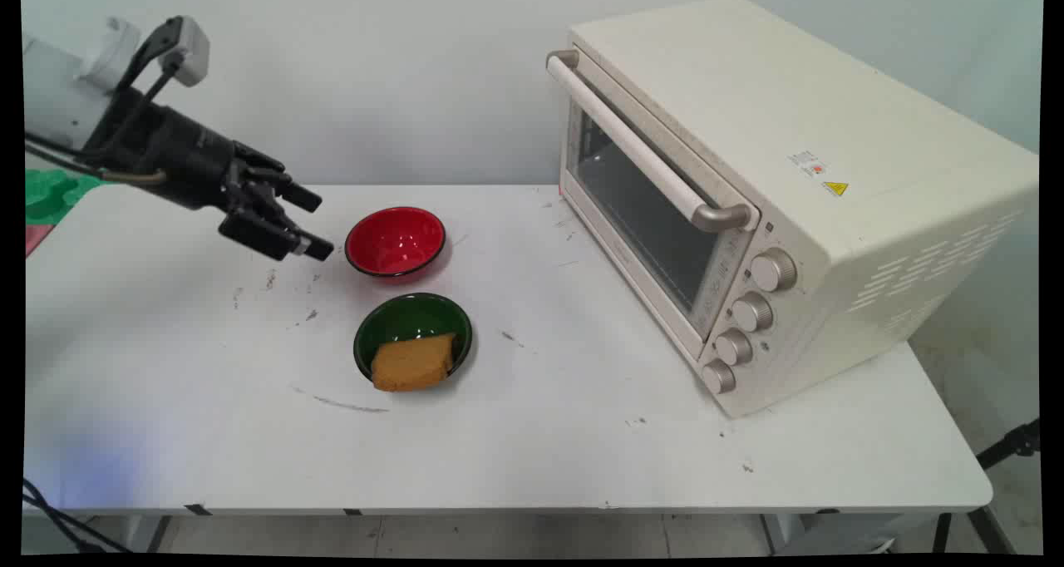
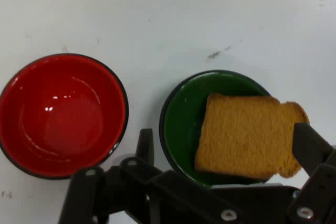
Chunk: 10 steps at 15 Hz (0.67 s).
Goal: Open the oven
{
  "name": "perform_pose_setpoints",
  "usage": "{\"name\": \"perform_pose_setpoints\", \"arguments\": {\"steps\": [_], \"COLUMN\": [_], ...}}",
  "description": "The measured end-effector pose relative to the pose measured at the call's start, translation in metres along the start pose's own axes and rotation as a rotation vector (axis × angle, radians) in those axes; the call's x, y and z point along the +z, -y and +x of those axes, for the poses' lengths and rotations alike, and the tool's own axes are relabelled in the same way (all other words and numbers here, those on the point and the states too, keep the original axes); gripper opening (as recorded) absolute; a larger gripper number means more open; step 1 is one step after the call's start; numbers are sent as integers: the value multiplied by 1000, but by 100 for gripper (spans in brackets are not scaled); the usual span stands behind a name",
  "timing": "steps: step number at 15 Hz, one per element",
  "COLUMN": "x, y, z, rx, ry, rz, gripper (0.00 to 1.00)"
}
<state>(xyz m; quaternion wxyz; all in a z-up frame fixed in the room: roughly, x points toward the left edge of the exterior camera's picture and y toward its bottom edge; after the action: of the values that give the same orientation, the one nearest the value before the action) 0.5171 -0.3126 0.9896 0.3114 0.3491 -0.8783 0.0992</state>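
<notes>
My gripper (image 1: 314, 223) hangs open above the table's left side, just left of an empty red bowl (image 1: 395, 241), holding nothing. In front of the red bowl sits a green bowl (image 1: 413, 322) with a slice of brown toast (image 1: 413, 362) leaning over its near rim. The hand view looks down on both: the red bowl (image 2: 63, 114) lies to the left, and the green bowl (image 2: 181, 114) with the toast (image 2: 247, 135) lies between the fingers of my gripper (image 2: 226, 148). The fingers touch neither bowl.
A cream toaster oven (image 1: 748, 176) stands at the right with its glass door shut and its handle (image 1: 640, 147) facing the bowls. Green and red items (image 1: 46, 194) lie at the far left edge. The white table (image 1: 540, 434) shows scuff marks.
</notes>
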Motion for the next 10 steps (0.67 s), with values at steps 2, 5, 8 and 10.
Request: {"name": "perform_pose_setpoints", "arguments": {"steps": [2, 5, 8, 10], "x": [2, 4, 7, 10], "y": [1, 4, 10, 15], "z": [13, 41, 83, 117], "rx": [-12, -24, -38, -48], "ry": [0, -2, -13, -26], "rz": [11, 26, 46, 57], "gripper": [100, 100, 100, 100]}}
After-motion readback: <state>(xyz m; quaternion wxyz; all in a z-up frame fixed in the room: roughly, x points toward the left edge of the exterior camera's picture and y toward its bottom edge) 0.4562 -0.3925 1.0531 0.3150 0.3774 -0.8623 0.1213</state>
